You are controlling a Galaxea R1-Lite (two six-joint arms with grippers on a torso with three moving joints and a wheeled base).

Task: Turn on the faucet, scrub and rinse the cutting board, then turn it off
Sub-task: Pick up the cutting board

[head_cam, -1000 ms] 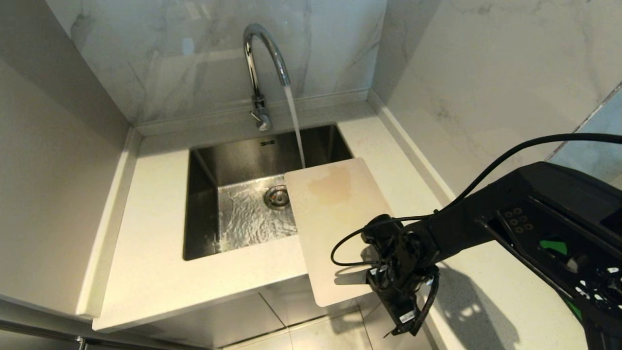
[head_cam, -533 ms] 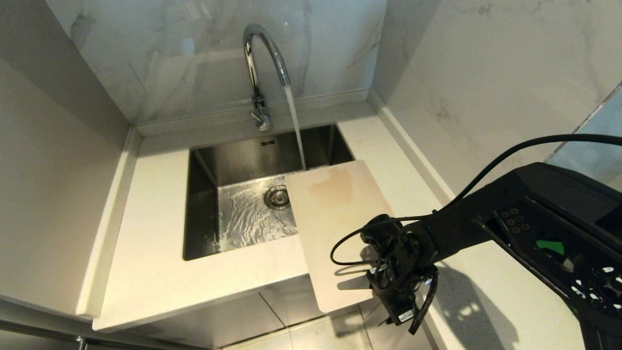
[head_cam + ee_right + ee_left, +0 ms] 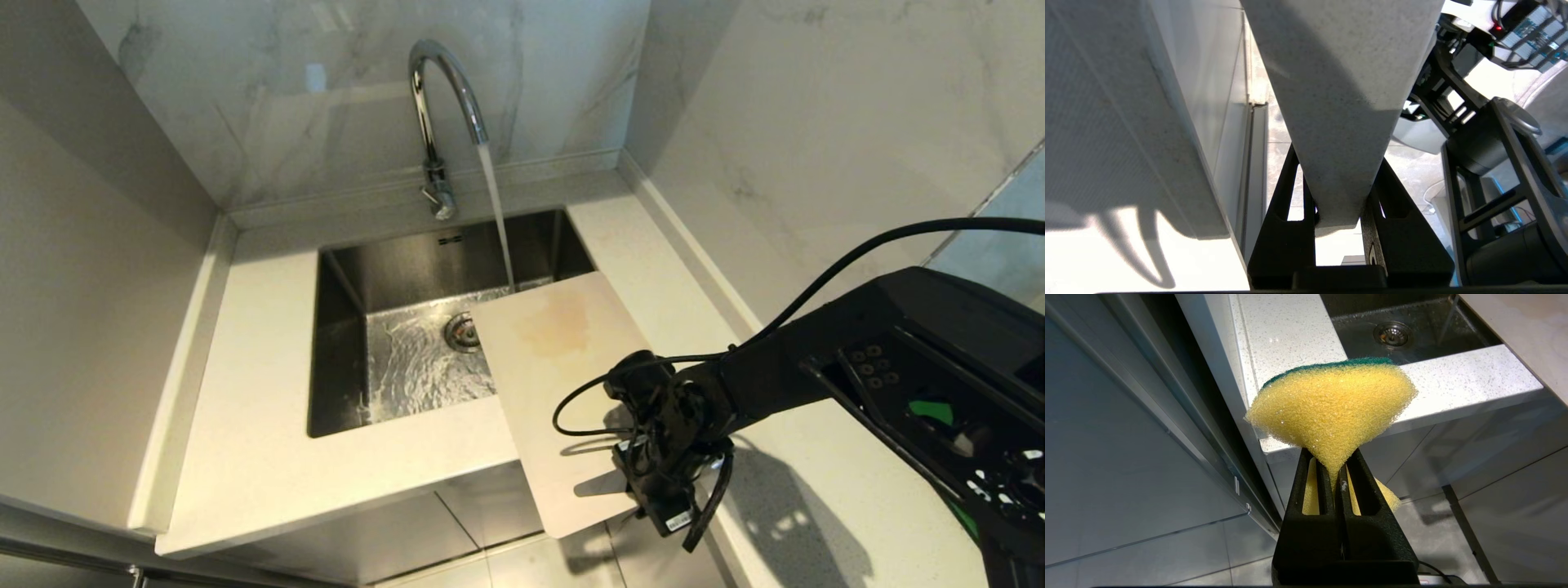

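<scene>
A stainless-steel sink (image 3: pixel 351 294), rectangular and deep, is set into a pale speckled countertop (image 3: pixel 245 425). A round drain strainer (image 3: pixel 462 331) sits in the sink floor, which is covered with rippling water. Grey-veined marble wall panels (image 3: pixel 269 106) rise behind and to the right, meeting at a corner. Below the counter's front edge lies a pale tiled floor (image 3: pixel 506 563). A yellow sponge (image 3: pixel 1331 412) with a dark green scouring layer appears in the left wrist view, pinched into a fan shape.

You're seeing a cream cutting board (image 3: pixel 555 384) showing a tan stain, and a yellow-and-green sponge (image 3: pixel 1331 412).
</scene>
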